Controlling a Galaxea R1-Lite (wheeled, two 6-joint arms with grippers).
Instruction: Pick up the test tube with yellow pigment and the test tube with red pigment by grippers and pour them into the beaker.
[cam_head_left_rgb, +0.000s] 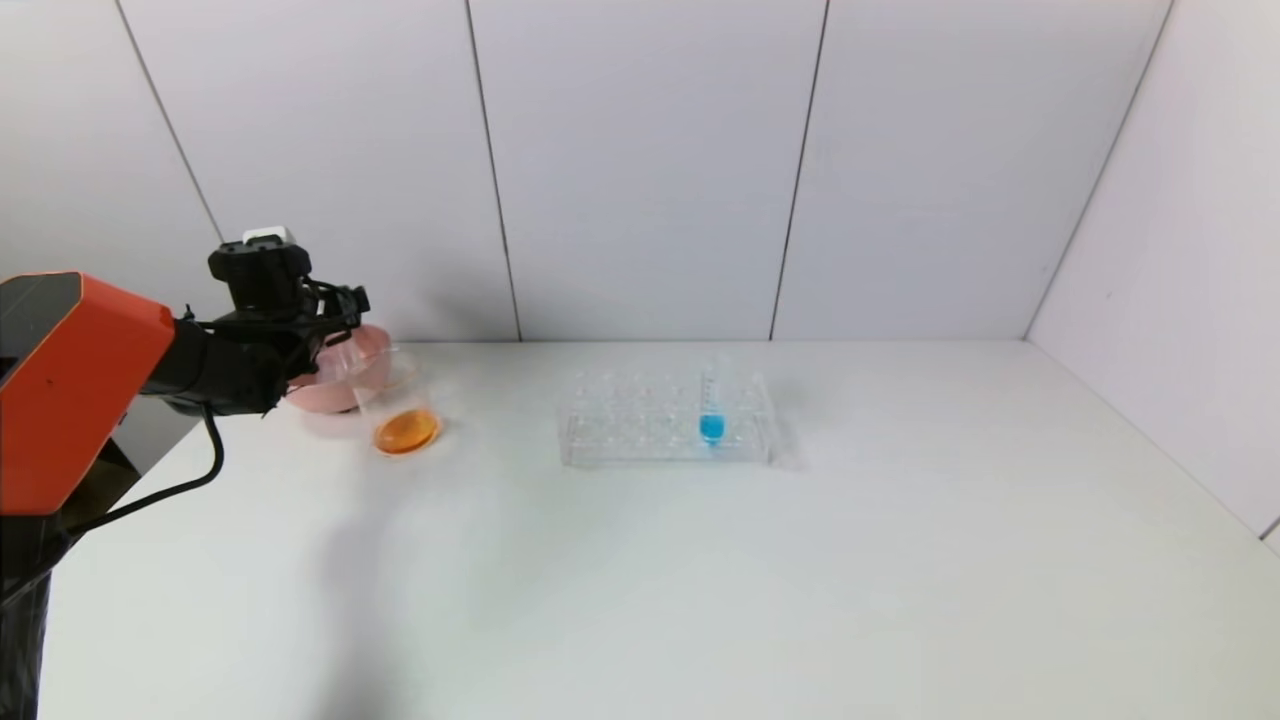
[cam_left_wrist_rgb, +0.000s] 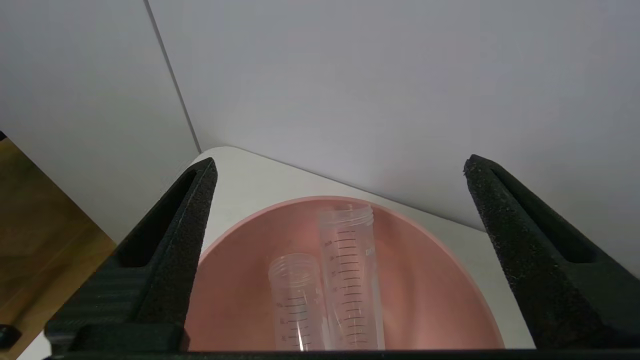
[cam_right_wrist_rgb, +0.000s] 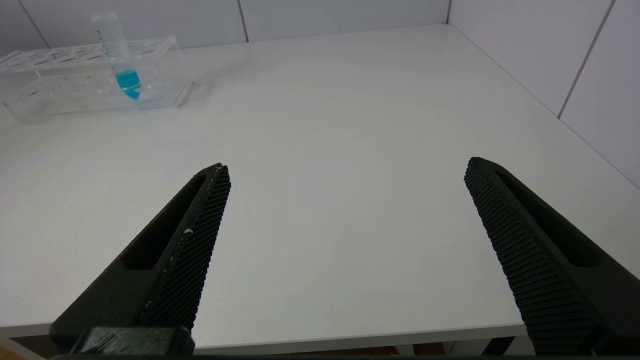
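My left gripper (cam_left_wrist_rgb: 340, 165) is spread wide open right over the pink bowl (cam_left_wrist_rgb: 430, 280), holding nothing, and two emptied clear tubes (cam_left_wrist_rgb: 350, 280) lie side by side inside the bowl. The beaker (cam_head_left_rgb: 400, 410) stands on the tabletop (cam_head_left_rgb: 700, 580) touching the bowl, with orange liquid in its bottom. My right gripper (cam_right_wrist_rgb: 345, 170) hangs open too, well apart from the bowl, over bare tabletop.

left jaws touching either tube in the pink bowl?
Apart. The left wrist view shows the left gripper with jaws spread wide, while both empty tubes lie between and beyond them in the pink bowl, clear of either jaw.
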